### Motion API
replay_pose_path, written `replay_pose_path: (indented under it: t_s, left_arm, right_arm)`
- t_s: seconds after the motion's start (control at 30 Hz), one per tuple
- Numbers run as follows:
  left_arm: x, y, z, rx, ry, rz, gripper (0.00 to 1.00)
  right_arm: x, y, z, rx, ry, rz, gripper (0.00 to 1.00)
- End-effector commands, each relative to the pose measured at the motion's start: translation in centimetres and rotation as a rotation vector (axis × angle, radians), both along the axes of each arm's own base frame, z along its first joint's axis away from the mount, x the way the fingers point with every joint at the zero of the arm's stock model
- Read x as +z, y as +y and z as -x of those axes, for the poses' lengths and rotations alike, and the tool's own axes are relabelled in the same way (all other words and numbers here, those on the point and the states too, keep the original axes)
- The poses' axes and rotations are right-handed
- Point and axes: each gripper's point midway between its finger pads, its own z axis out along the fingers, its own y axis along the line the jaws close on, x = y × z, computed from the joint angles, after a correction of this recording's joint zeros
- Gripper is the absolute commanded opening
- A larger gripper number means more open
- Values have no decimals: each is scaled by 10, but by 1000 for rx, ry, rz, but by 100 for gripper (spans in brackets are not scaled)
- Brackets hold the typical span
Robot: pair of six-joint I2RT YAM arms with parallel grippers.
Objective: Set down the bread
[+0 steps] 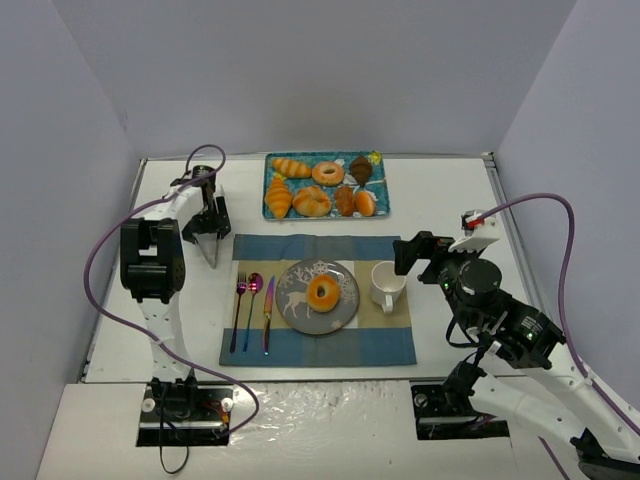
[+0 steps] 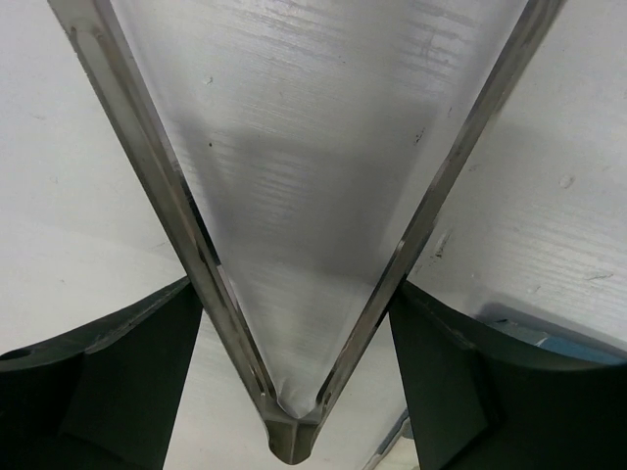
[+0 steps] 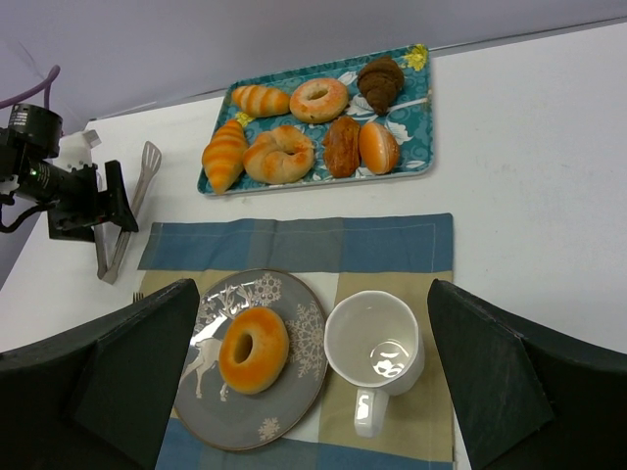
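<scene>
We judge the placing step as good as complete: the bread (image 1: 322, 293) lies flat on the grey plate (image 1: 345, 312), slightly right of the plate's middle, beside the cup (image 1: 385, 283) and well apart from both arms. The matter in hand appears to be the tongs (image 2: 157, 176), which sit at the left claw (image 1: 208, 222) over the bare bench (image 1: 450, 190), left of the placemat (image 1: 300, 350). That claw's jaws stand well apart with the two spread arms of the tongs running between the fingers (image 2: 108, 372). Whether the fingers bear on those arms or have let go, we cannot tell. The right claw (image 1: 410, 252) is spread with nothing between its jaws, hanging above the cup. The next move, in our view, calls for freeing the tongs cleanly onto the bench and lifting the left arm clear without dragging them toward the cutlery (image 1: 253, 310). The tong tips are cut off in the left wrist view, and their contact with the bench is not plain from above.
</scene>
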Motion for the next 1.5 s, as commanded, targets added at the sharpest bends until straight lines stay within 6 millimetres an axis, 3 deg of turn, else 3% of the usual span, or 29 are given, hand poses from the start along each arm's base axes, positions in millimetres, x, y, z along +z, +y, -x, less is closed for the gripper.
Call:
replay_pose_path:
  t_s: [0.0, 0.2, 0.43, 0.53, 0.63, 0.73, 0.87, 1.03, 1.27, 1.47]
  left_arm:
    - [31, 2, -12, 21, -103, 13, 74]
    - [52, 1, -11, 18, -144, 18, 75]
    - [89, 0, -9, 16, -217, 20, 76]
    - [117, -4, -7, 1, -271, 16, 76]
    - [161, -19, 1, -50, -348, 20, 76]
    - [218, -44, 21, -133, -453, 30, 76]
    - [279, -85, 54, -273, -587, 70, 78]
    - [325, -119, 103, -429, -714, 110, 79]
    - [328, -132, 138, -564, -799, 182, 79]
    - [325, -147, 150, -643, -851, 246, 79]
  right_arm:
    - [13, 1, -2, -5, -32, -46, 100]
    - [12, 3, -3, -2, -28, -44, 100]
    - [12, 3, -3, -4, -27, -40, 100]
    - [12, 3, -4, -5, -27, -35, 100]
    - [12, 4, -5, -3, -25, -30, 100]
    - [14, 6, -7, 1, -26, -23, 100]
    - [15, 11, -8, 13, -20, -16, 100]
    - [20, 15, -10, 24, -21, -12, 100]
    - [36, 15, -11, 28, -52, -29, 100]
    - [39, 17, -14, 21, -63, -37, 100]
